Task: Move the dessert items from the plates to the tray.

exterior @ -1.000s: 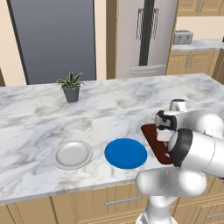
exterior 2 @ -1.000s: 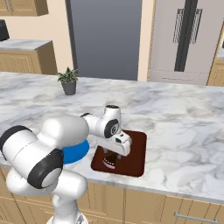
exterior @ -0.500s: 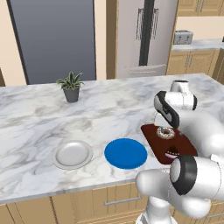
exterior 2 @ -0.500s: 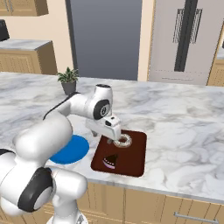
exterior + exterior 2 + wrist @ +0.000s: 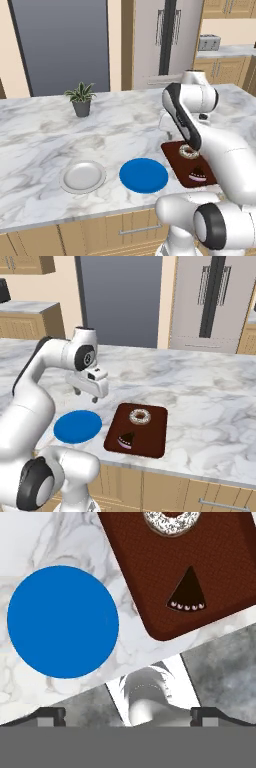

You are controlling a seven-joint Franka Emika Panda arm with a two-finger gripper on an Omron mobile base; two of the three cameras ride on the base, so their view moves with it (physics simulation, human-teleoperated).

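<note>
Reddish-brown tray (image 5: 152, 441) already holds the donut (image 5: 140, 416) and the cake wedge (image 5: 125, 440); with the gripper (image 5: 85, 395) spread and empty, only a clear retreat upward is judged needed.

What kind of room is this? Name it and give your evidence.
A home kitchen, rendered. A marble counter runs over wooden cabinets, a steel refrigerator stands behind, and a toaster sits on a side counter.

A small potted plant (image 5: 80, 99) stands on the marble counter (image 5: 45, 140); a toaster (image 5: 208, 42) sits far back.
</note>
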